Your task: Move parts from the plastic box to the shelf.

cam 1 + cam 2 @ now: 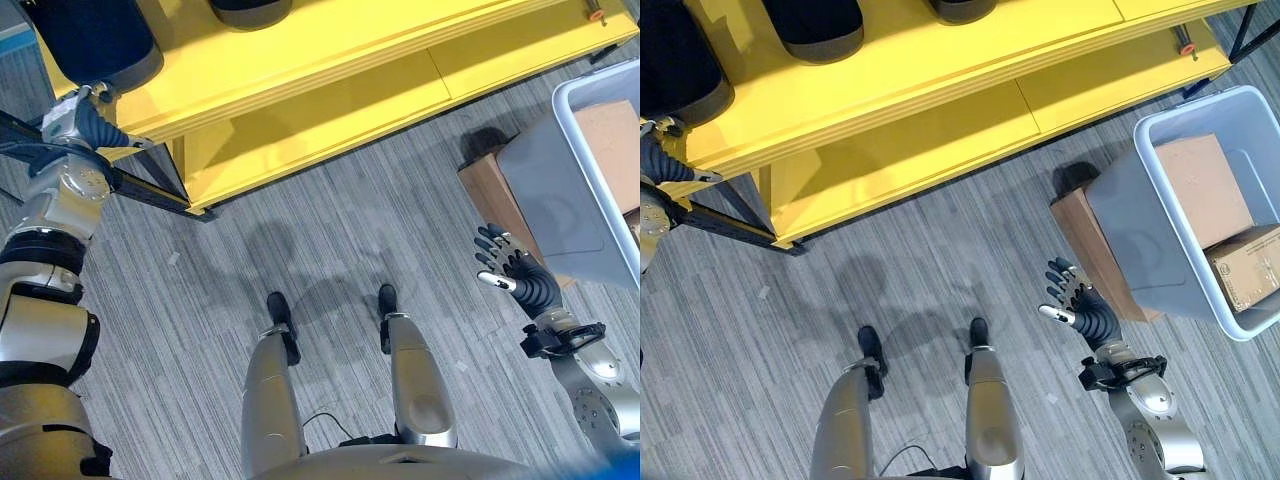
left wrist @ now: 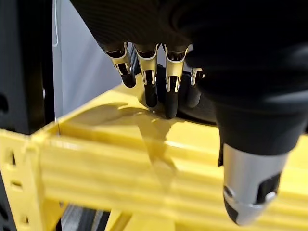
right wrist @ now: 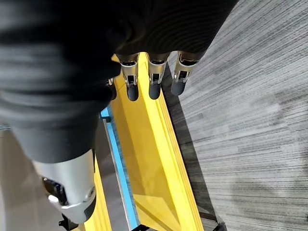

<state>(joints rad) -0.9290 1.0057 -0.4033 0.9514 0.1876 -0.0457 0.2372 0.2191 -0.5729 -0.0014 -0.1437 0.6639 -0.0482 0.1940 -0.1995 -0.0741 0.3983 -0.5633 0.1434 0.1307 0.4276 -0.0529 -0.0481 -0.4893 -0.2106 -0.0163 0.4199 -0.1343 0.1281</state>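
The pale plastic box point(image 1: 1145, 245) stands on a brown cardboard box at the right and holds two cardboard cartons point(image 1: 1203, 185). My right hand point(image 1: 1072, 296) hovers open and empty above the floor, just left of the box; its straight fingers point(image 3: 154, 82) hold nothing. The yellow shelf point(image 1: 940, 100) runs across the top of the eye views, with large dark rounded parts point(image 1: 815, 25) standing on its upper board. My left hand point(image 1: 88, 122) is at the shelf's left end, open, its fingers point(image 2: 147, 84) pointing nearly level over the yellow board close to a dark part point(image 2: 202, 113).
A brown cardboard box point(image 1: 1085, 245) lies under the plastic box. A small red-handled tool point(image 1: 1185, 40) lies on the lower shelf board at the right. Black frame bars point(image 1: 140, 185) brace the shelf's left end. Grey carpet point(image 1: 910, 260) lies between shelf and box.
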